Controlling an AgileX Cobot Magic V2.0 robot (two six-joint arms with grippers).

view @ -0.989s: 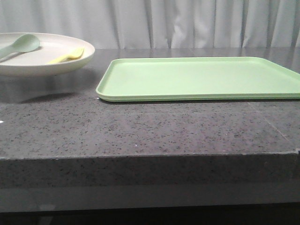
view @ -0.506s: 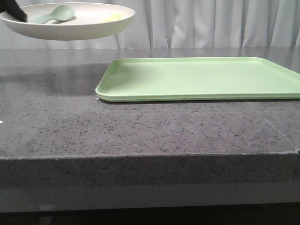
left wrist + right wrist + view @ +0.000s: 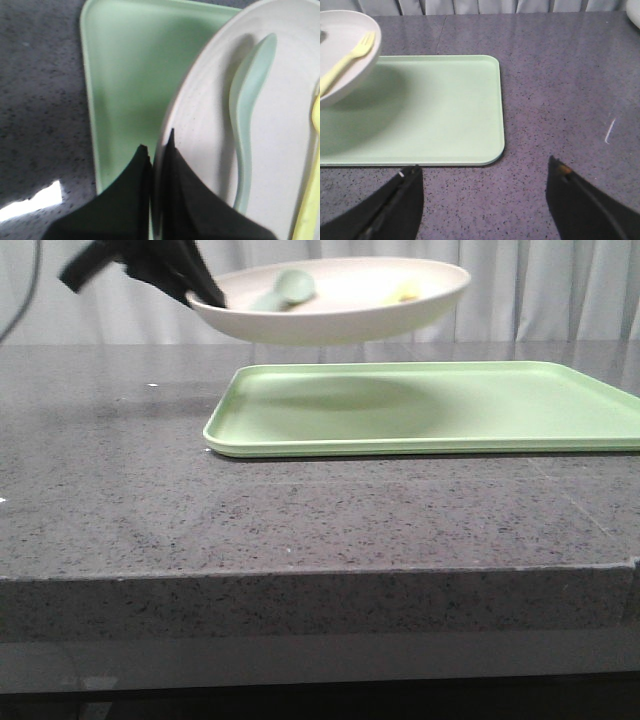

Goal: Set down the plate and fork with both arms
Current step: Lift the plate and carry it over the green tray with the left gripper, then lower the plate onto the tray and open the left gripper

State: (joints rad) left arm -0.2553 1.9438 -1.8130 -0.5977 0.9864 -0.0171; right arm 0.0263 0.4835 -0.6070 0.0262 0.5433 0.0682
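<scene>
**Plate held in the air above the tray**

The left arm (image 3: 140, 265) reaches in from the upper left, angled down, its fingers (image 3: 165, 165) clamped on the rim of the plate (image 3: 335, 315). The plate hangs clear of the surface (image 3: 300, 520), over the tray's (image 3: 430, 405) left part. The fork (image 3: 345, 62) and a spoon (image 3: 247, 115) lie in it. The right fingers (image 3: 407, 192) are spread wide, empty, near the tray's right end.
</scene>
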